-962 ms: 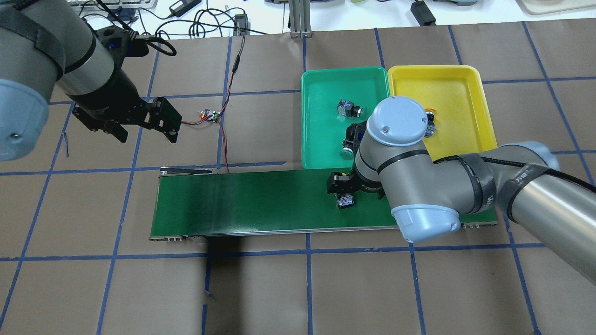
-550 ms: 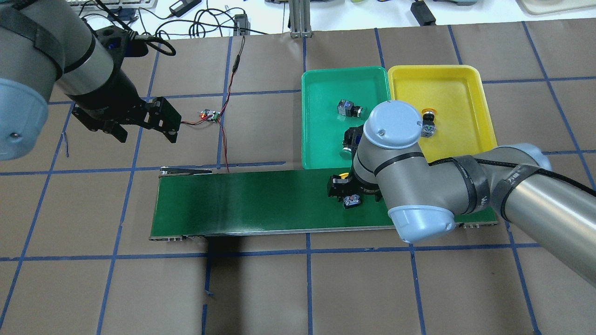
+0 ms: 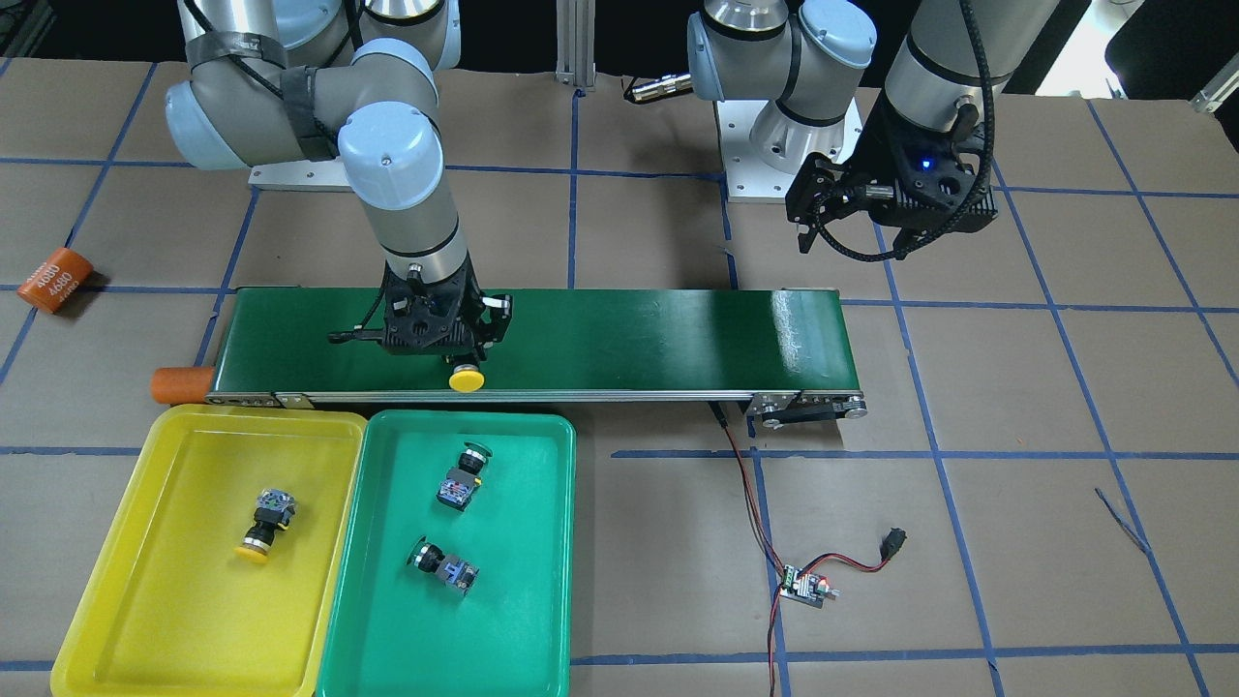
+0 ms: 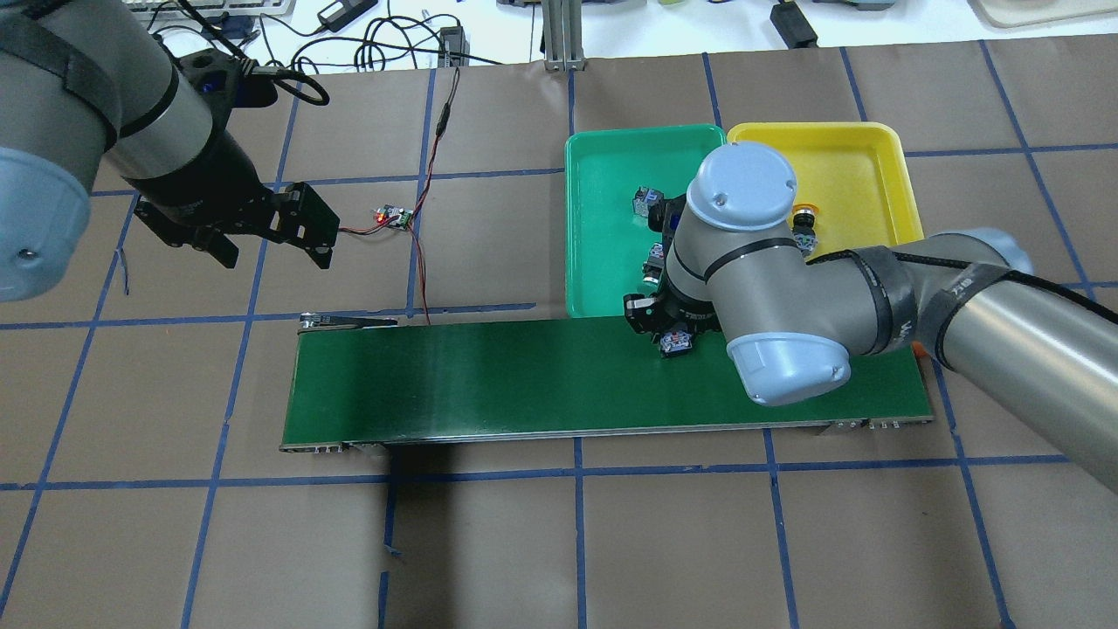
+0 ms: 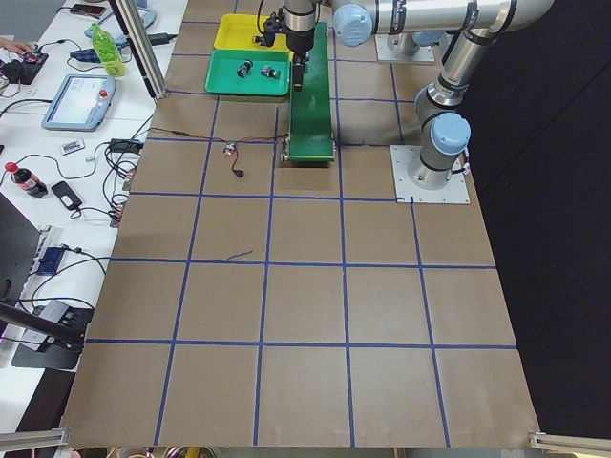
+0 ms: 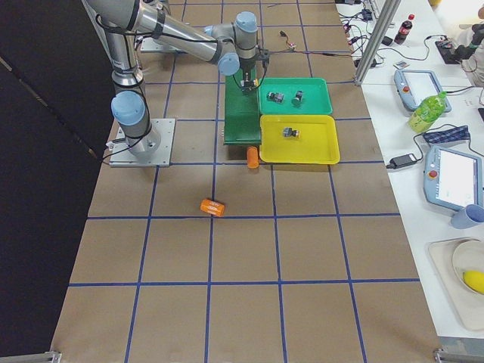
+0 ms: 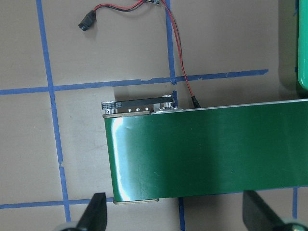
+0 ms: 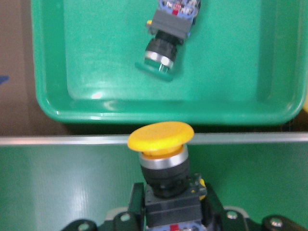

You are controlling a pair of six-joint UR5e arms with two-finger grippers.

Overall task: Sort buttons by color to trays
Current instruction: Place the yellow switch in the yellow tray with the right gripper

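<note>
left gripper spread open, parked off the belt | right gripper clamped on yellow button over belt edge by green tray | imo clear both rims, skip to yellow tray, drop low

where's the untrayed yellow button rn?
Yellow button: front-facing view, left of centre, in the right tool over the conveyor belt edge by the green tray.

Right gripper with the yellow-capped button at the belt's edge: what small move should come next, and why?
Probably a sideways shift toward the robot's right. The right gripper is shut on the yellow-capped button, whose cap points at the green tray straight ahead; the matching yellow tray lies beside that one, further right.
</note>
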